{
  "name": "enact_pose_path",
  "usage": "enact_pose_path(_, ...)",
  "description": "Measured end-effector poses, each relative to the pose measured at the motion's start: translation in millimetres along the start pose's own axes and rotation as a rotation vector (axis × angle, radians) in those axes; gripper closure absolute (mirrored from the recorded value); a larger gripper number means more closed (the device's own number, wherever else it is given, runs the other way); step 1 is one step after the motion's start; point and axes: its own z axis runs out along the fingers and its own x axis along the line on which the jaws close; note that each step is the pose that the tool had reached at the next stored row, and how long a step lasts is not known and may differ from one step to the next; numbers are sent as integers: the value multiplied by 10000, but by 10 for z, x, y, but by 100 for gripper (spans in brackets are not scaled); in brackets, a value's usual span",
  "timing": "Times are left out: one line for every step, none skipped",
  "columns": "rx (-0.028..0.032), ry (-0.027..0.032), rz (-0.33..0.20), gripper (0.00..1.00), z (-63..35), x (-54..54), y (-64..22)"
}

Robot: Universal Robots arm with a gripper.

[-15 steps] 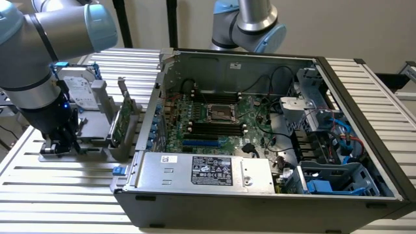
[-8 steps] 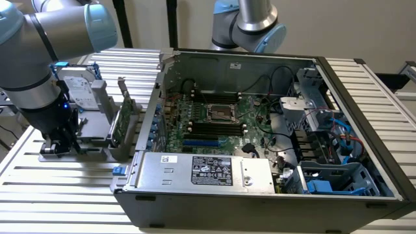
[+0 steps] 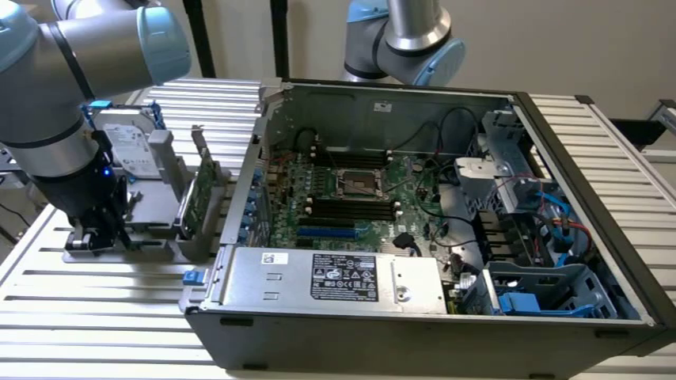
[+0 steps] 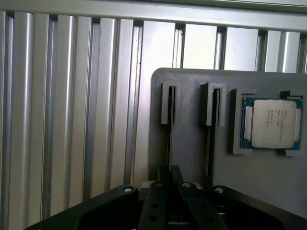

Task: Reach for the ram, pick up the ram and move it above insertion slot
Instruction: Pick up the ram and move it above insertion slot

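Observation:
The ram (image 4: 169,141) is a thin stick seen edge-on, standing in a slotted post of the grey holder (image 4: 192,153). My gripper (image 4: 170,168) is down over it, with both fingers pressed together on nothing. The ram still sits in its post. In the exterior view my gripper (image 3: 95,231) hangs low over the front left of the holder (image 3: 148,212), left of the open computer case. The dark memory slots (image 3: 354,208) lie on the motherboard inside the case, well to the exterior view's right of my gripper.
A second stick (image 4: 209,141) stands in the neighbouring post, and a processor chip (image 4: 271,123) lies in a recess beside it. The holder also carries a silver hard drive (image 3: 125,150) and a green expansion card (image 3: 201,194). The case wall (image 3: 245,198) rises between holder and motherboard. Another arm (image 3: 407,39) stands behind.

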Motion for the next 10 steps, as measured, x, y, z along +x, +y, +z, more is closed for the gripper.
enact_pose_path(-8, -2, 1, 86, -6, 0, -1)
enact_pose_path(-19, -4, 1, 86, -14, 0, -2)
enact_pose_path(-33, -4, 1, 86, -24, 0, -2)
enact_pose_path(-49, -6, 2, 86, -35, 0, -3)
enact_pose_path(-64, -11, 2, 86, -46, 0, -4)
enact_pose_path(-80, -17, 2, 86, -60, 0, -6)
enact_pose_path(-98, -24, 1, 86, -75, 0, -7)
enact_pose_path(-115, -31, 2, 86, -93, 0, -8)
enact_pose_path(-133, -41, 1, 86, -112, 0, -10)
enact_pose_path(-153, -54, 1, 86, -135, 0, -12)
